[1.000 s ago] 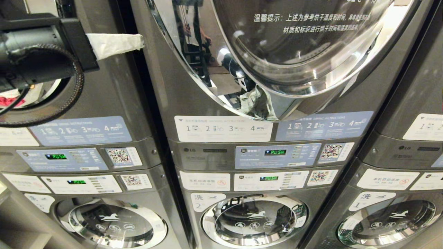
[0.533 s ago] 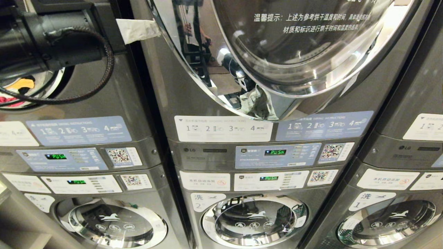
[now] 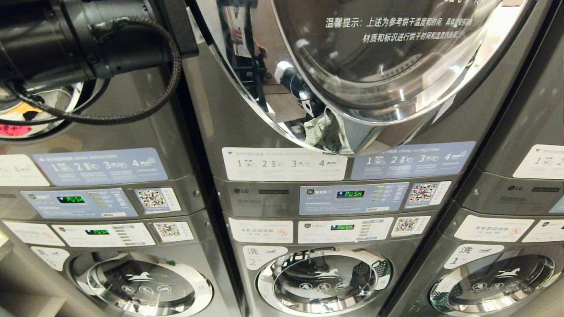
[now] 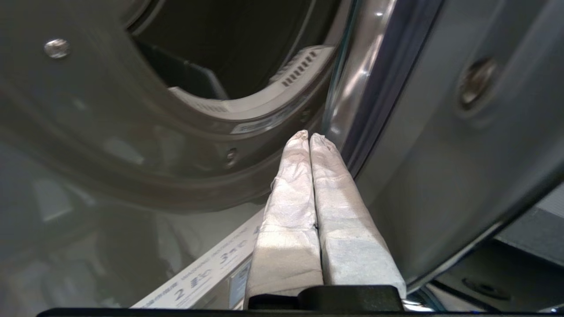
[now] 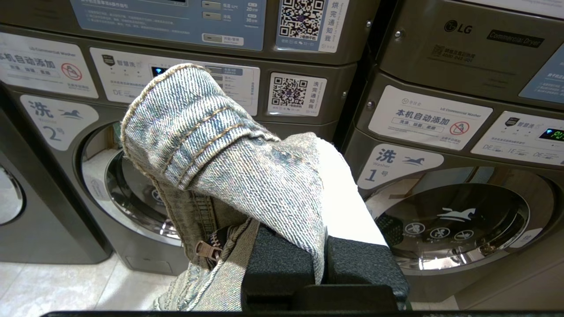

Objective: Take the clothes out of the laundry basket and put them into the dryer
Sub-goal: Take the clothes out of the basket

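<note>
Left gripper (image 4: 310, 134), fingers pressed together and empty, sits at the lower rim of the dryer opening (image 4: 229, 94), tips just beside the dryer door (image 4: 440, 145) inner edge. Right gripper (image 5: 324, 259) is clamped on a denim garment (image 5: 207, 145), low in front of the washers. Laundry basket not visible. Risk: door swings back onto the left fingers, or drifts closed before the denim gets there; hanging denim may snag.
</note>
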Available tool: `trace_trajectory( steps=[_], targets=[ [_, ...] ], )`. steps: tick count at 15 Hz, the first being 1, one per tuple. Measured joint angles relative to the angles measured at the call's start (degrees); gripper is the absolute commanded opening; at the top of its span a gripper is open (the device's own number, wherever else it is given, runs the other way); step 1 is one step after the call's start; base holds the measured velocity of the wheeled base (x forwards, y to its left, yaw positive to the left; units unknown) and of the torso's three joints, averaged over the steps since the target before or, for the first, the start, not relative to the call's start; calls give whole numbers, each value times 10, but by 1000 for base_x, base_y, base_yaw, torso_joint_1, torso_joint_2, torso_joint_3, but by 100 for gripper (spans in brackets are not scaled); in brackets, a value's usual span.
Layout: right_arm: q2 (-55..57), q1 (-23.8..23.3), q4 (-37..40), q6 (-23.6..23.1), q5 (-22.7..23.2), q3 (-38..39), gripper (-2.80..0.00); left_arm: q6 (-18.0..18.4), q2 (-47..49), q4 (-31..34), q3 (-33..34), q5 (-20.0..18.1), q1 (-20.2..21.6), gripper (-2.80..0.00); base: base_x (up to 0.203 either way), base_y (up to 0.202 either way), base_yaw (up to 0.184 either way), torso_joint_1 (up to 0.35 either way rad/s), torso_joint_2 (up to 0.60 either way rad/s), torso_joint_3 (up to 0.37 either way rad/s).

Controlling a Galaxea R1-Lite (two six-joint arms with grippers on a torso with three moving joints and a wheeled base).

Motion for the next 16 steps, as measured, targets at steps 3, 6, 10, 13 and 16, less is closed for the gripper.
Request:
trace_trajectory(
  steps=[3, 6, 10, 13, 16],
  targets=[
    [0, 0, 0, 0, 0, 0, -280, 0, -15, 2, 6, 0, -6, -280, 0, 0, 0, 0, 0, 0],
    [0, 1, 1, 0, 0, 0, -280, 0, -39, 3, 35, 0, -8, -280, 0, 0, 0, 0, 0, 0],
    [0, 2, 2, 0, 0, -1, -280, 0, -74, 3, 67, 0, -16, -280, 0, 0, 0, 0, 0, 0],
    [1, 2, 2, 0, 0, -1, -280, 0, -87, 3, 71, 0, -30, -280, 0, 0, 0, 0, 0, 0],
    [3, 2, 2, 0, 0, -1, -280, 0, -92, 4, 71, 0, -48, -280, 0, 0, 0, 0, 0, 0]
  ],
)
